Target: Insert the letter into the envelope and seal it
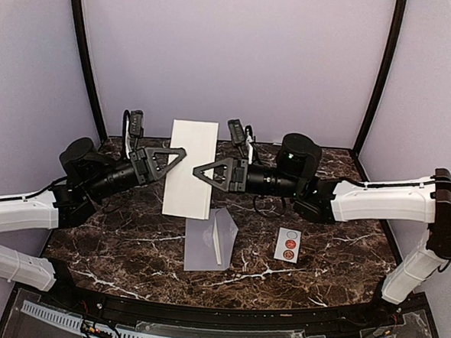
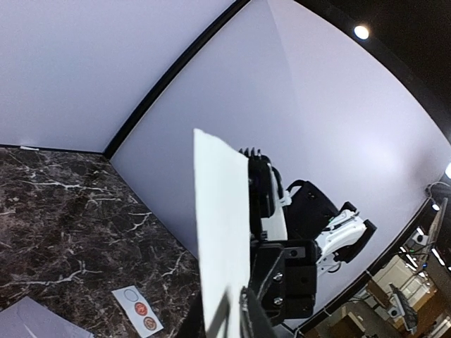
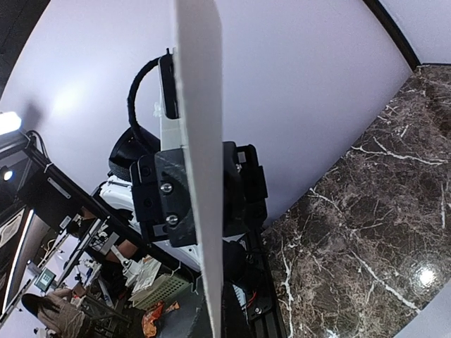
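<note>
Between the two claws, raised off the bench (image 1: 121, 243), the letter (image 1: 192, 148) hangs as a flat white sheet. The left claw (image 1: 181, 153) is slightly open at one long edge. The right claw (image 1: 197, 172) is closed on the opposite edge. Below the right claw the envelope (image 1: 203, 248) lies on the bench with its pointed flap open, and neither claw touches it.

The letter looks light and thin. It would likely bow or crease if the claws pressed toward each other, so shallow edge grips suit it. The envelope is limp and may slide on the polished stone; it is best pinned near its mouth.

Only the top view shows both claws and the envelope's mouth. The left wrist view adds the sticker strip (image 2: 137, 308) beneath the sheet. The right wrist view shows the sheet edge-on, and that claw's bite is probably shallow, though its fingertips are hidden.
</note>
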Action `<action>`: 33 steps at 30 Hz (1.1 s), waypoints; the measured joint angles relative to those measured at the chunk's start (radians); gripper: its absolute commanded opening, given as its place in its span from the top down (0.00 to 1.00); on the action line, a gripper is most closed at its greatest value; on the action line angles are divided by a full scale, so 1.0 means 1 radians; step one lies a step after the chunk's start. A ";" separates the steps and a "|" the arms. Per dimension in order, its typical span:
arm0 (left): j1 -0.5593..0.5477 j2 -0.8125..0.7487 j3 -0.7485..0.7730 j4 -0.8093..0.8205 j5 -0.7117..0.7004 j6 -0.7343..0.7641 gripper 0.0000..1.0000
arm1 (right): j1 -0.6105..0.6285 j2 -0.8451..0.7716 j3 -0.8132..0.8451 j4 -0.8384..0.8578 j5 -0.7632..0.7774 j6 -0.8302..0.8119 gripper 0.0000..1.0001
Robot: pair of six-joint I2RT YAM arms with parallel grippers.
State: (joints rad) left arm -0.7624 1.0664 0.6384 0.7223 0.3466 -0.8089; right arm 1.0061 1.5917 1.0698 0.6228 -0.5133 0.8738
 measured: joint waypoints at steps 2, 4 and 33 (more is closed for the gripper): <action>0.000 -0.001 0.000 -0.032 -0.011 0.009 0.38 | -0.002 -0.004 0.000 -0.026 0.027 -0.002 1.00; 0.000 -0.003 0.000 -0.089 -0.032 0.019 0.29 | -0.010 -0.015 -0.002 -0.079 0.057 -0.005 1.00; 0.110 0.347 -0.136 -0.466 0.006 -0.038 0.36 | -0.125 0.062 -0.063 -0.704 0.324 -0.032 1.00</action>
State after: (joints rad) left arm -0.6525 1.4132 0.5022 0.2565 0.3523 -0.8471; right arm 0.8814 1.6535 1.0073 -0.0814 -0.1890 0.8421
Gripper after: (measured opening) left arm 0.654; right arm 0.004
